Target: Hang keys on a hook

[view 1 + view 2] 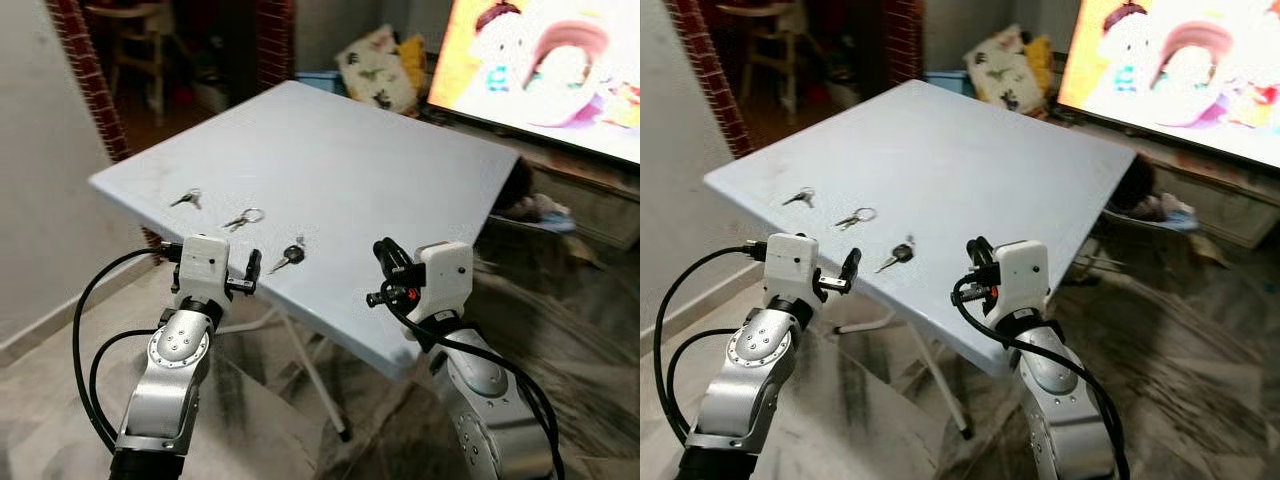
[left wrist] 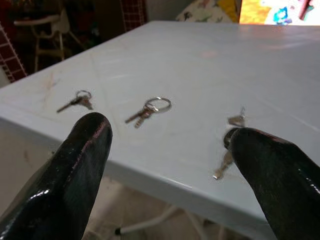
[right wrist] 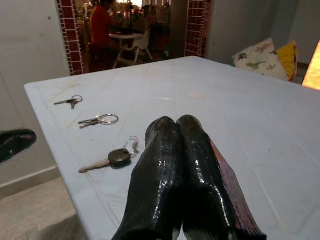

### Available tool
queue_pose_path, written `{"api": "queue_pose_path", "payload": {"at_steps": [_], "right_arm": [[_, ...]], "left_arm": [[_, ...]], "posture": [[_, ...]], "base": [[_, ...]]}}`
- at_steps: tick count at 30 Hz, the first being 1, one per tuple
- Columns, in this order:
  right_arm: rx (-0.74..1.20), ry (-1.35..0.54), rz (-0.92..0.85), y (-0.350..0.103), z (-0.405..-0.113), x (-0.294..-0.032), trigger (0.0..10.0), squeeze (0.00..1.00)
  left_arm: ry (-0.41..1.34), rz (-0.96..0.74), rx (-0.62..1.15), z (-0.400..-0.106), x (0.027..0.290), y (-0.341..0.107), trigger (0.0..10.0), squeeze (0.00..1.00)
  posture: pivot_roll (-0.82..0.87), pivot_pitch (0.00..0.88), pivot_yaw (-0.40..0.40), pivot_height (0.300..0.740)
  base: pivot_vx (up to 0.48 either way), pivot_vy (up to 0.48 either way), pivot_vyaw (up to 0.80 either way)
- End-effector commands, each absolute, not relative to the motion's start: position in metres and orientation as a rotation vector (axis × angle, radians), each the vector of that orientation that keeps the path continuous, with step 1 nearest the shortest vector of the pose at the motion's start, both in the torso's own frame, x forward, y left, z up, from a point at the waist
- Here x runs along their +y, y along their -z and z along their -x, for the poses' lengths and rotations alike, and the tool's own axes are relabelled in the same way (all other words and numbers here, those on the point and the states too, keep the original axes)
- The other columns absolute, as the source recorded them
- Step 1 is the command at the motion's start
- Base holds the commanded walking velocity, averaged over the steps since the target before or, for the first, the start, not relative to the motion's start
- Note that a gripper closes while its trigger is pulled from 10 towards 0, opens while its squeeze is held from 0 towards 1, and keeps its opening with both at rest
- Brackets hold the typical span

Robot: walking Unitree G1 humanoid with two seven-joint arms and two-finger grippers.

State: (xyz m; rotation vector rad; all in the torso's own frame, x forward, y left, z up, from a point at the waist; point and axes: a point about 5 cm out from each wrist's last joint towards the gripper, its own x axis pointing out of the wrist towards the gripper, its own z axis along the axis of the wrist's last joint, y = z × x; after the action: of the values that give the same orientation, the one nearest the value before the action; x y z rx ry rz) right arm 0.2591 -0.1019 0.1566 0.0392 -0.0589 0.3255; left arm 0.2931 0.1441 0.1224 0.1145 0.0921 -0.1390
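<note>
We are looking down on a pale blue, smooth plastic tabletop (image 1: 380, 170), square with rounded corners and faintly scuffed, where three sets of keys are lying in a row near its front-left edge. The leftmost small keys (image 1: 187, 199) are sitting closest to the corner; the ringed keys (image 1: 243, 218) with a round silver ring are resting in the middle; the black-headed key (image 1: 289, 256), long-bladed with a small ring at its head, is lying just beside the near edge.

Our left pincer (image 2: 170, 165) is hovering just off that edge, its glossy black fingers (image 2: 80, 165) spread wide, with the ringed keys showing between them in the left wrist view. Our right pincer (image 3: 181, 150) is hanging over the tabletop edge with its two rounded fingers pressed together, gripping nothing, the black-headed key lying near its tips.

Most of the tabletop beyond the keys is bare, giving us open room. White folding legs (image 1: 315, 375) are standing beneath, on a marbled floor (image 1: 560, 300). Around us we are seeing a white wall (image 1: 40, 150) on the left, brick-patterned pillars (image 1: 90, 80), a white high chair (image 1: 140, 40), patterned cushions (image 1: 380, 65), and a bright screen (image 1: 550, 65) on the right. In the right wrist view a person in red (image 3: 100, 22) is sitting far behind.
</note>
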Motion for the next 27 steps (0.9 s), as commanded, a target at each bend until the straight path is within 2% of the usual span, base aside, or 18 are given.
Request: {"api": "queue_pose_path", "payload": {"at_steps": [1, 13, 27], "right_arm": [[-0.072, -0.296, -0.038, -0.160, -0.260, -0.107, 10.0, 0.00], [-0.070, -0.262, -0.032, -0.161, -0.262, -0.112, 10.0, 0.00], [-0.040, -0.258, -0.035, -0.155, -0.258, -0.111, 10.0, 0.00]], "left_arm": [[0.171, -0.117, 0.115, -0.295, 0.140, -0.119, 10.0, 0.00], [0.313, -0.076, 0.169, -0.313, 0.120, -0.114, 10.0, 0.00], [0.288, -0.031, 0.151, -0.317, 0.121, -0.116, 10.0, 0.00]], "posture": [[0.04, 0.000, -0.038, 0.740], [0.03, 0.000, -0.041, 0.740], [0.02, 0.006, -0.037, 0.740]], "base": [[0.000, 0.000, 0.00], [0.000, 0.000, 0.00], [0.000, 0.000, 0.00]]}}
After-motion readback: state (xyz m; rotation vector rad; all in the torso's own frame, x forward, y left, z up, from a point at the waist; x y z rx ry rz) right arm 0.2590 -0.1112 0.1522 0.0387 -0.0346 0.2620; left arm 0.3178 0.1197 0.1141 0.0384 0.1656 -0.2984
